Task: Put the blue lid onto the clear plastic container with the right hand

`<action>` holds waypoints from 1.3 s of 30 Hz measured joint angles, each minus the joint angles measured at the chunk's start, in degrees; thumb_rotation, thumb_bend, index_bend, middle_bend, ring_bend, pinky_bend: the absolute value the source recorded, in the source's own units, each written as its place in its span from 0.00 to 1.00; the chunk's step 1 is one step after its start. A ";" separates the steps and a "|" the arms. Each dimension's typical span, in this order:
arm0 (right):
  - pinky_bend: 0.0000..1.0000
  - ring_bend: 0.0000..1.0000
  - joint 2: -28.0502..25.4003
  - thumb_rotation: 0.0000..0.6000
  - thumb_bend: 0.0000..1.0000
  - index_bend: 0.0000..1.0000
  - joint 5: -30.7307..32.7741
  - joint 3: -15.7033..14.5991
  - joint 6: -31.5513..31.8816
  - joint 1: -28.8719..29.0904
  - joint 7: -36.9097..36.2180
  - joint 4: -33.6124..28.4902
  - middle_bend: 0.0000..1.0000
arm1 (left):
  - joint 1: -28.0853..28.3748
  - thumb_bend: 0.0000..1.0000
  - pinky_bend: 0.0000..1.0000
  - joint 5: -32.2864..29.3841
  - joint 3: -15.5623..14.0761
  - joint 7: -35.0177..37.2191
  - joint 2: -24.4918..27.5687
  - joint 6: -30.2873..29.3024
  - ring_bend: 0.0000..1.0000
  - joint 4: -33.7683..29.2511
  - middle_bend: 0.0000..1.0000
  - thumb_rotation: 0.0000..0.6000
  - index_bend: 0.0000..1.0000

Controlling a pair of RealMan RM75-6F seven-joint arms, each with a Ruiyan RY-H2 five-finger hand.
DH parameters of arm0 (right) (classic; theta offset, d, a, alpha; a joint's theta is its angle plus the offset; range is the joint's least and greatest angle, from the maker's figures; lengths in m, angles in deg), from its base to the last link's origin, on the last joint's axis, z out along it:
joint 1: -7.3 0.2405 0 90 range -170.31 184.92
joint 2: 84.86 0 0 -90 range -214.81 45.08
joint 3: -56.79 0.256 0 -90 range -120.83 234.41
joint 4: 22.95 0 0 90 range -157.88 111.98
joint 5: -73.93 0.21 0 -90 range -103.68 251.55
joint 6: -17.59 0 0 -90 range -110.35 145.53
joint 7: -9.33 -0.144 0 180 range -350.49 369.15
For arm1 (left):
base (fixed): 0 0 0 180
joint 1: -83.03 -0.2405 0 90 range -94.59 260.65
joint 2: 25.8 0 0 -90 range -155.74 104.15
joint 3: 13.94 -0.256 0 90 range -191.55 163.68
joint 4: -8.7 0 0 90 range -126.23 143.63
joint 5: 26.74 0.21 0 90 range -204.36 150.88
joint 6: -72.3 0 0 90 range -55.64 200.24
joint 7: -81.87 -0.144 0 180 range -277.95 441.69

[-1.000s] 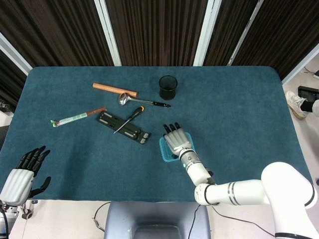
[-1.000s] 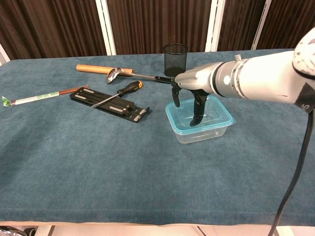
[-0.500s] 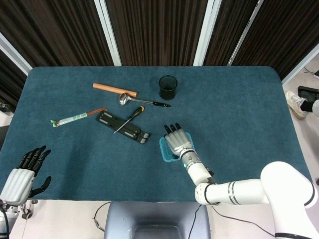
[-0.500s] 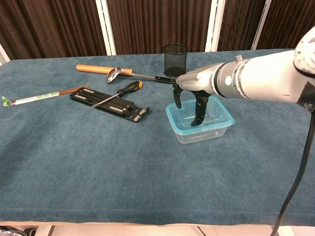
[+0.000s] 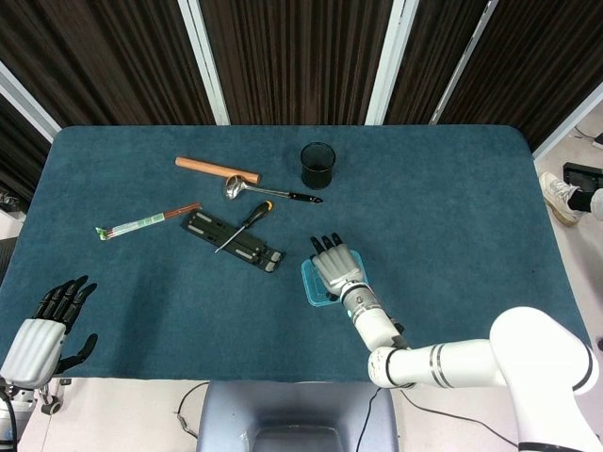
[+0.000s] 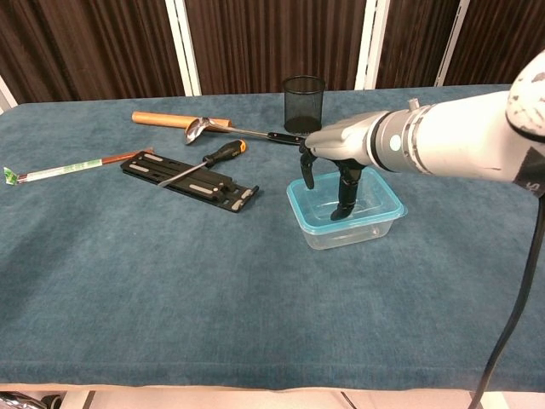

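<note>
The clear plastic container (image 6: 351, 230) stands right of the table's middle, and the blue lid (image 6: 295, 202) lies flat on its rim. My right hand (image 6: 338, 158) hovers over it palm down, fingers (image 6: 345, 194) hanging apart, one tip touching the lid's top. It holds nothing. From the head view the right hand (image 5: 336, 268) covers most of the lid (image 5: 308, 286), leaving the left and right edges visible. My left hand (image 5: 42, 329) hangs off the table's front left corner, fingers spread and empty.
A black mesh cup (image 6: 304, 103) stands behind the container. A ladle (image 6: 230, 129), a wooden rod (image 6: 174, 119), a screwdriver (image 6: 207, 160) on a black flat bracket (image 6: 189, 180) and wrapped chopsticks (image 6: 72, 168) lie to the left.
My right hand stays above the container. The left hand has stayed where it was.
</note>
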 measured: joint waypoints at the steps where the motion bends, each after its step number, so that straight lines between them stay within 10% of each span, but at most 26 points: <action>1: 0.10 0.00 0.01 1.00 0.10 0.47 -0.05 -0.03 0.01 -0.01 -0.03 0.00 0.10 | 0.01 0.39 0.11 0.02 0.02 0.00 0.00 -0.02 0.00 -0.01 0.00 1.00 0.00; 25: 0.10 0.00 -1.55 1.00 0.10 0.45 -2.33 1.04 1.67 -0.87 -2.33 -1.51 0.10 | 0.00 0.39 0.11 0.28 -0.07 0.27 0.09 -0.30 0.00 0.03 0.00 1.00 0.00; 39: 0.10 0.00 -18.20 1.00 0.10 0.39 -13.76 3.81 7.35 -7.41 -10.88 -17.49 0.10 | -0.10 0.39 0.11 0.92 -0.20 0.42 0.00 -0.95 0.00 0.03 0.00 1.00 0.00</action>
